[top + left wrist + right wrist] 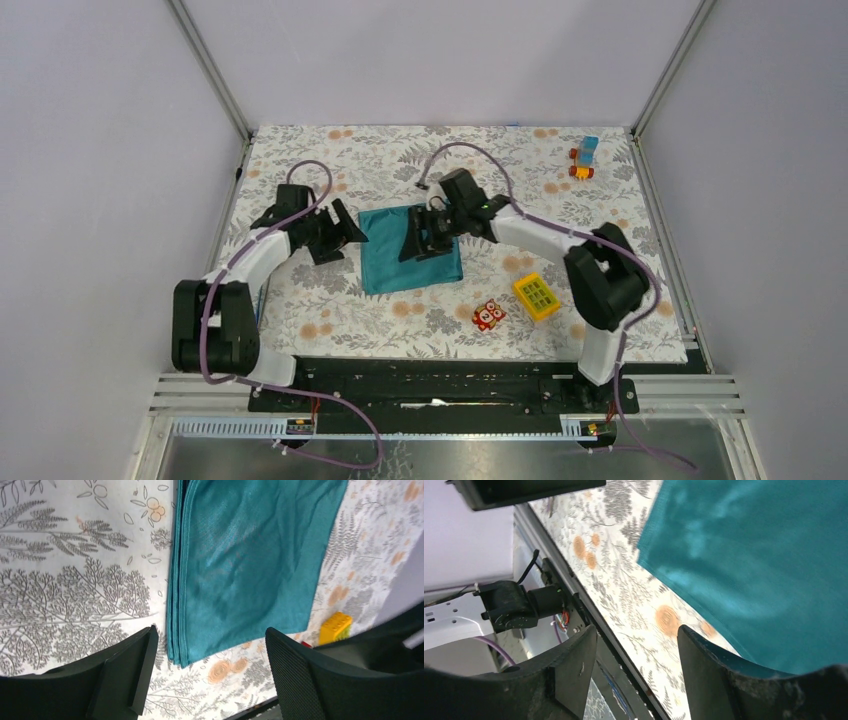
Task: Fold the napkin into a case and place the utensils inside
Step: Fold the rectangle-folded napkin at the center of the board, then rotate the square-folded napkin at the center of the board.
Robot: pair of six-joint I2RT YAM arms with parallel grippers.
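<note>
From above, we see a teal-green napkin (385,255) lying flat in the middle of a table (300,160). The table is covered in a pale print of grey ferns and orange flowers. The napkin is folded into a rough square, soft and faintly shiny. The left hand (340,232), black on a white arm, sits just beside the napkin's left edge. The right hand (425,238) is over the napkin's right half and hides part of it.

To the right and nearer, apart from the napkin, stand a small red owl toy (488,315) and a yellow block (537,296) with a gridded top. In the far right corner is a small blue and orange toy (585,158), too small for us to make out.

The left wrist view shows what the top view cannot. The napkin (250,555) is several layers thick, with the layer edges stacked along one side. The left hand (211,647) is wide open, its black fingers (125,675) well apart and holding nothing. The yellow block (336,627) shows past the napkin's corner, partly cut off by a finger.

In the right wrist view the napkin (764,555) fills the upper right, a stitched hem visible at its corner. The right hand (636,632) is also open, with only printed table between its jaws. One finger (714,680) overlaps the napkin's edge in the view, but it does not touch the cloth. Beyond the table's near edge are a metal rail (574,600) and a black motor part (509,607) with cables.
</note>
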